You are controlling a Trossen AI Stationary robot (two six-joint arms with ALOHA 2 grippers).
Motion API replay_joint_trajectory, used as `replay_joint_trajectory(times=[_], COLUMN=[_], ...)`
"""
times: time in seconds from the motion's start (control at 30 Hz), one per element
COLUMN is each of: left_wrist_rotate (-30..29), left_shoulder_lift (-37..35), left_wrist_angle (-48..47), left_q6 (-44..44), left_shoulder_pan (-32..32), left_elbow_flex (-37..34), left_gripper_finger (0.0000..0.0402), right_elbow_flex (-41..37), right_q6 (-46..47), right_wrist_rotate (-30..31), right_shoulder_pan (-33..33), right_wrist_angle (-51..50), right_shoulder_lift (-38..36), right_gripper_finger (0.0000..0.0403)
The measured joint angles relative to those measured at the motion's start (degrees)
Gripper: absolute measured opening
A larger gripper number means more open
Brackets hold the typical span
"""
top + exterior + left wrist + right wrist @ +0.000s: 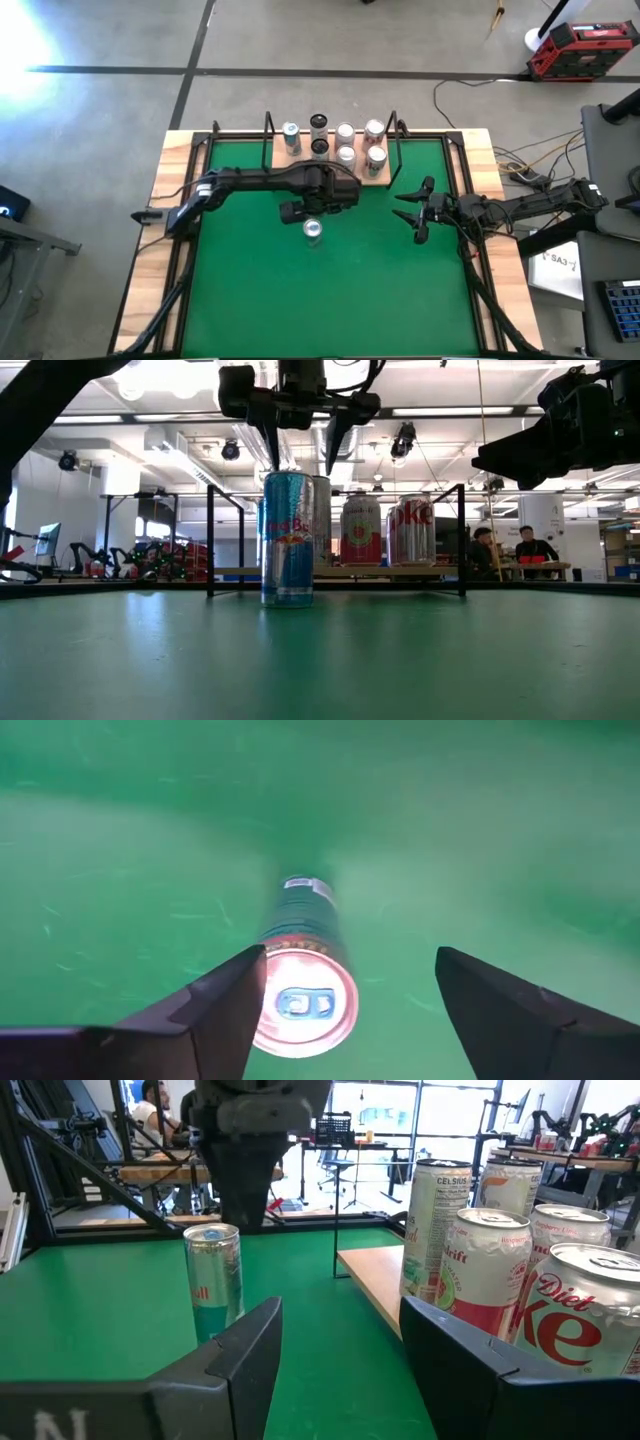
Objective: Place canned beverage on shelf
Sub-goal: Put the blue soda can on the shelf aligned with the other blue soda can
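When you look down from above, a slim blue can [313, 230] stands alone in the middle of the green mat [330, 290]. The left gripper [300, 208] hangs right over it. The shelf [335, 160] sits at the top middle of the picture, just behind that arm, with seven cans [346, 134] on it. The right gripper [418, 212] waits to the right of the middle, half open and empty.

From table height, the blue can [288, 539] stands left of the middle. The left gripper's fingers [268, 440] hang just above its top, spread a little and holding nothing. The shelf's cans [362, 530] and black posts [461, 540] stand behind it.

From the left wrist, the can's lid [305, 1004] shows low in the middle, close beside one finger [215, 1010].

From the right wrist, the blue can [213, 1280] is on the left, and the shelf board [375, 1285] with big cans [580, 1315] fills the right.
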Motion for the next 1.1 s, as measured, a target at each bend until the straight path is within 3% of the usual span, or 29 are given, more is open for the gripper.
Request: replay_joint_trajectory(times=[0.37,0.73,1.1], left_wrist_rotate=[2.42,4.54,0.76], left_shoulder_lift=[-0.31,-0.31,-0.09], left_wrist_angle=[0.00,0.01,1.53], left_q6=[0.52,-4.42,-4.49], left_shoulder_pan=[-0.17,-3.13,-4.35], left_elbow_flex=[-5.14,-5.71,-6.48], left_gripper_finger=[0.0318,0.0320,0.0316], right_elbow_flex=[0.02,0.01,0.00], right_q6=[0.00,0.00,0.00], right_wrist_rotate=[0.00,0.01,0.00], right_shoulder_pan=[0.00,0.00,0.02], right_wrist_angle=[-0.02,-0.04,-0.04], right_shoulder_lift=[0.00,0.00,0.00], right_gripper_finger=[0.0194,0.0194,0.0194])
